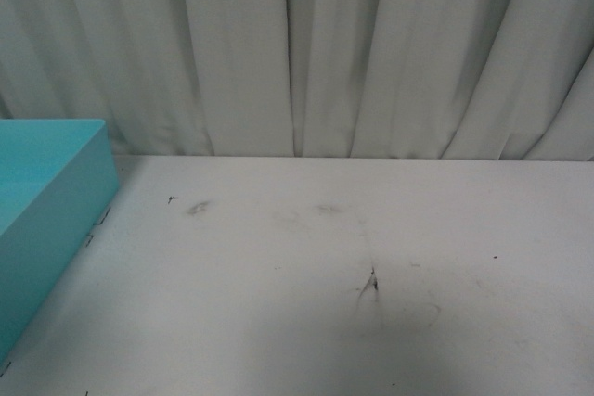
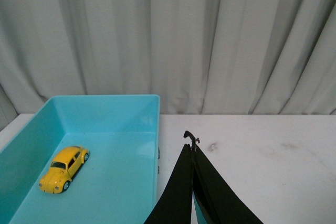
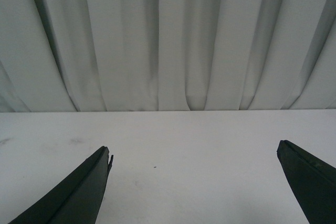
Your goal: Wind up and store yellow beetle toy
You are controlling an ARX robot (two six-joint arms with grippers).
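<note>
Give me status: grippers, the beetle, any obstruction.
Left gripper shut, empty; right gripper open, empty. Yellow beetle toy on its wheels inside the turquoise box. Nothing in the way.

Turquoise bin (image 1: 56,192) on scuffed white table (image 1: 325,275), pleated white curtain (image 1: 325,44) behind

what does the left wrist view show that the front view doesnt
Only the left wrist view shows the yellow beetle toy, resting on the floor of the open turquoise box, and the left end effector, its fingers closed together with nothing between them.

Only the front view shows the dark scuff mark on the table; it sees no arm and no toy.

Both show the turquoise box, the white table and the pale curtain behind.
</note>
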